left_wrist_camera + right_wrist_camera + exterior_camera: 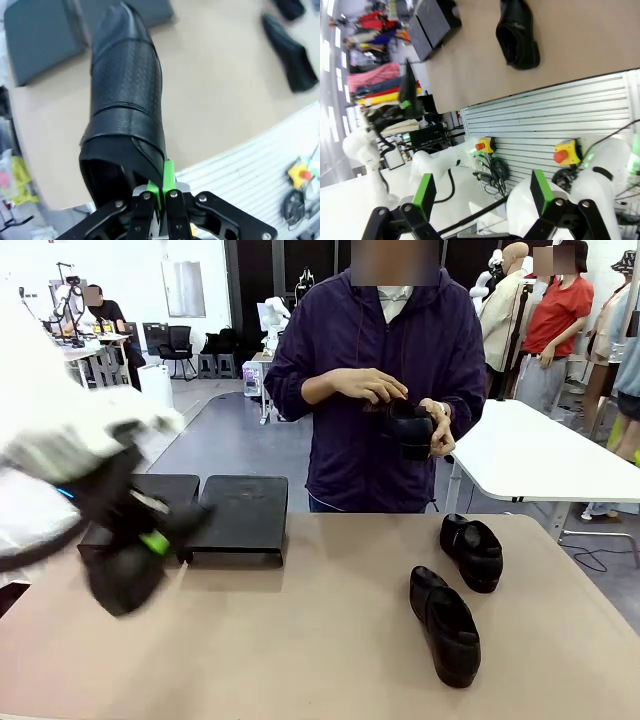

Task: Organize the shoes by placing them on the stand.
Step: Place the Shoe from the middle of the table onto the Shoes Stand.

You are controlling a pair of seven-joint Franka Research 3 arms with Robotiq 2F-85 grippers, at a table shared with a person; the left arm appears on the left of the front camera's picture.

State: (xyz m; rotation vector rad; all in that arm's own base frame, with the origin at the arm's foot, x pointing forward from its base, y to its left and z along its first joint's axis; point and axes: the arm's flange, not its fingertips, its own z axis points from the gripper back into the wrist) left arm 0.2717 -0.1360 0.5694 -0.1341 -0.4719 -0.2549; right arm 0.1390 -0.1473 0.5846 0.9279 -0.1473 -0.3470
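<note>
Shoe 1 (125,90) is in the left tool (162,185), whose pads are clamped together on the heel rim. The toe points away from the tool toward the stand (245,510), and the shoe is lifted over the table (300,640), near the stand's left platform. Shoe 2 (410,428) is in the person's hands (375,388), beyond the far edge. Shoe 3 (445,625) and shoe 4 (472,552) lie on the table at right, well apart from both tools. Right tool (482,192): fingers wide apart, nothing between them, off the table's near edge.

A grey floor (232,445), a white table (545,455) at right, black chairs (180,343) against a white wall (135,270).
</note>
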